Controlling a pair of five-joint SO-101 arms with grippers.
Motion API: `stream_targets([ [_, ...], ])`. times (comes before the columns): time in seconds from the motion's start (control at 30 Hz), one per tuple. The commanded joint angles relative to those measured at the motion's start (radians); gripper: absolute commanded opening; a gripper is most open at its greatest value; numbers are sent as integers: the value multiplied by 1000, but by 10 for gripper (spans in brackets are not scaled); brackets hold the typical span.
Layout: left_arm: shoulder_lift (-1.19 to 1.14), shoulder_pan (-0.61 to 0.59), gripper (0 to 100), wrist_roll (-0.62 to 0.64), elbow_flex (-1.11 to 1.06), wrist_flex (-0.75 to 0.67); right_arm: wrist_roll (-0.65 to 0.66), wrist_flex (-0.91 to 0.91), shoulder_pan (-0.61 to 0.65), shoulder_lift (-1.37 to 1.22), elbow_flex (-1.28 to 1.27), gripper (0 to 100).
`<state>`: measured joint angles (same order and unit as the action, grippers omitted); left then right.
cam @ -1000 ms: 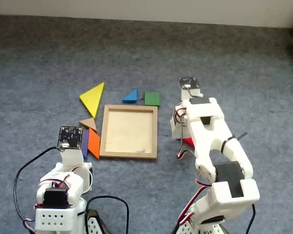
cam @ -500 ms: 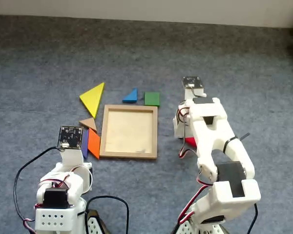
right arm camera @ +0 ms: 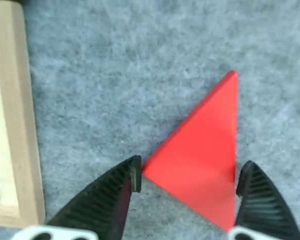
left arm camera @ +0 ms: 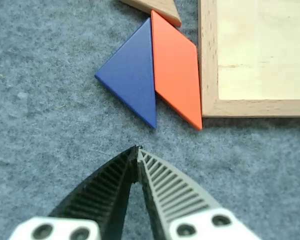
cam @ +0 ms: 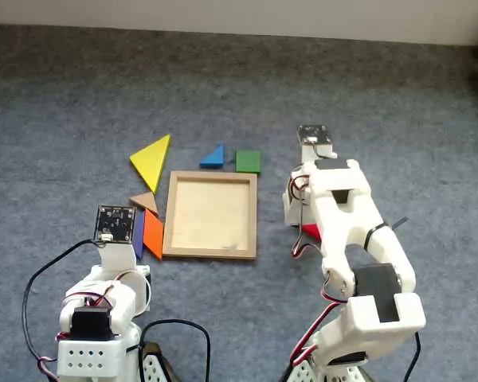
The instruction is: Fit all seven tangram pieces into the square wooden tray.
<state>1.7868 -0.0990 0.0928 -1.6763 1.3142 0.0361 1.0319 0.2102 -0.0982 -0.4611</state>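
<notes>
The right gripper (right arm camera: 190, 172) hangs spread astride the red triangle (right arm camera: 205, 155) beside the wooden tray (right arm camera: 12, 125), probably lined up to pinch it; the left gripper (left arm camera: 136, 150) rests pressed together.

Square wooden tray (cam: 168, 216), lying flat; all seven pieces lie flat outside it. Past the far rim: small light-blue triangle (cam: 213, 157) and green square (cam: 248, 161), near each other. Off the far-left corner: large yellow triangle (cam: 154, 161). Along the left rim: tan triangle (cam: 146, 202), then orange parallelogram (left arm camera: 176, 70) edge to edge with navy triangle (left arm camera: 132, 82). Right of the tray: red triangle (right arm camera: 202, 157).
</notes>
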Motion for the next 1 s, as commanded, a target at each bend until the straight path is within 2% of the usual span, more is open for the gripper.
stream_targets([
  [0.0,13,-15,7,-6,-19,5,9,-8,-10,10,-12,296],
  [0.53,13,-15,7,-6,-19,5,71,-15,1,12,-21,289],
  [0.7,13,-15,7,-6,-19,5,72,-15,-1,16,-15,208],
  [0.97,13,-15,7,-6,-19,5,121,-8,1,65,-19,201],
])
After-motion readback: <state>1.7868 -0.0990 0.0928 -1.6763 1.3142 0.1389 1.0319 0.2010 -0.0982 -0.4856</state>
